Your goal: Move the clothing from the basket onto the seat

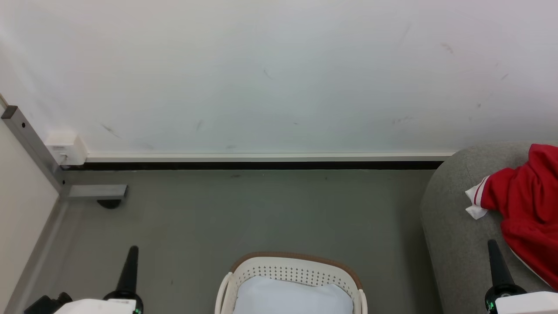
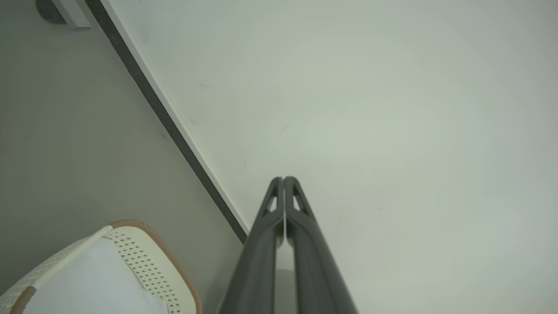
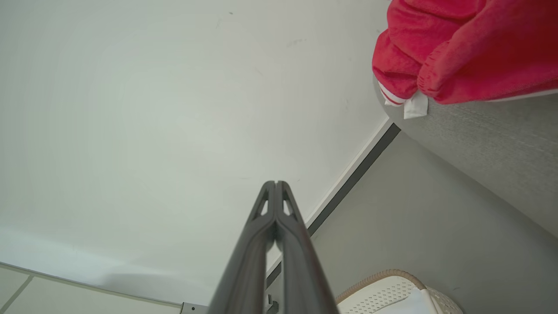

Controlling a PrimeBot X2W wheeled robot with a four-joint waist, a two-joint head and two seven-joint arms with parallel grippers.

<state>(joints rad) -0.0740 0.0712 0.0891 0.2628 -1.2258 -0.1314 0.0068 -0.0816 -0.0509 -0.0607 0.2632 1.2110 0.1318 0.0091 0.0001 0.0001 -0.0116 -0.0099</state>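
The red clothing with white cuffs lies piled on the grey seat at the right edge; in the right wrist view the clothing hangs over the seat. The cream basket with a brown rim stands on the floor at bottom centre, and inside it I see just a pale blue-white pad. My left gripper is shut at lower left, left of the basket, holding nothing. My right gripper is shut at lower right, over the seat's front edge beside the clothing. Both pairs of fingers are pressed together.
A white wall with a dark skirting strip runs behind the grey floor. A metal post with a foot and a white box stand at the left corner. The basket shows in both wrist views.
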